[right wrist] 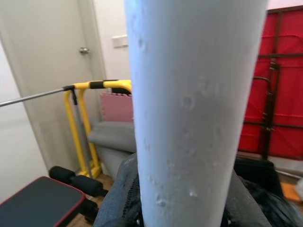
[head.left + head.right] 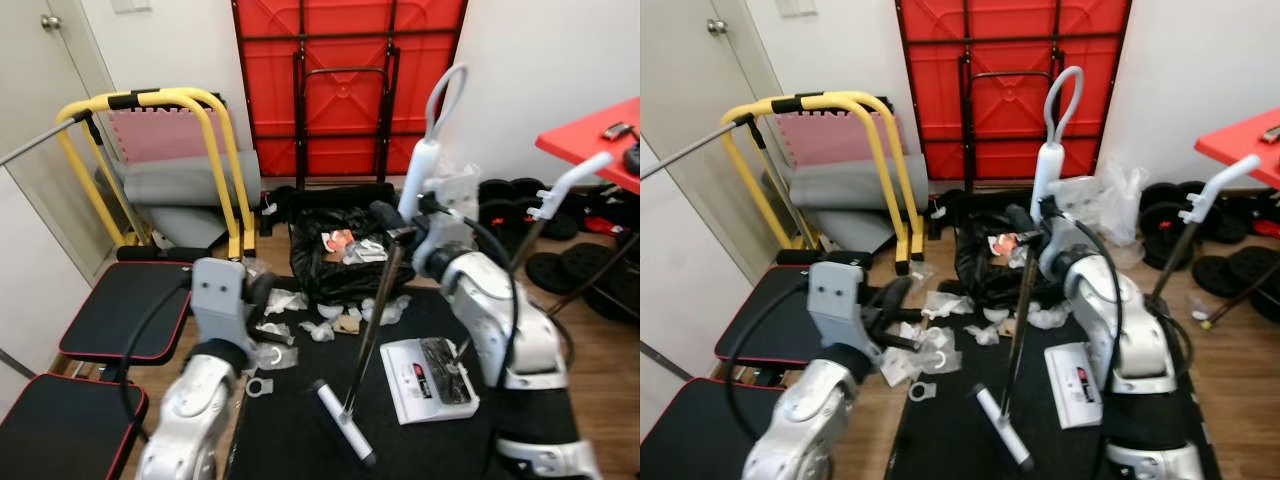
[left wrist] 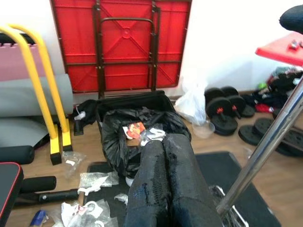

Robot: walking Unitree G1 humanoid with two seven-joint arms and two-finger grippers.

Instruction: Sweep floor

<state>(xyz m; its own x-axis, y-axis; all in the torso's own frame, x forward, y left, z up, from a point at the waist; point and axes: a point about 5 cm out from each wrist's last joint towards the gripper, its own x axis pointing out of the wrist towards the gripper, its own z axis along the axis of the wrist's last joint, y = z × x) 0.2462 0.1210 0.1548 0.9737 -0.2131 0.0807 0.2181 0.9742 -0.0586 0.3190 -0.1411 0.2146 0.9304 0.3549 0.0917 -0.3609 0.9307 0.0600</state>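
While gripped, dented white broom handle (image 1: 194, 109)

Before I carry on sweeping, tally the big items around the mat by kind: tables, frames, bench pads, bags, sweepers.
Red tables: 2
Yellow frame: 1
Black bench pads: 2
Black rubbish bag: 1
Sweeper: 1
Total: 7

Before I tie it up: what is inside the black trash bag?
In the black trash bag: a red-printed wrapper and crumpled white papers on top. Anything beneath is hidden by them and the bag's folds.
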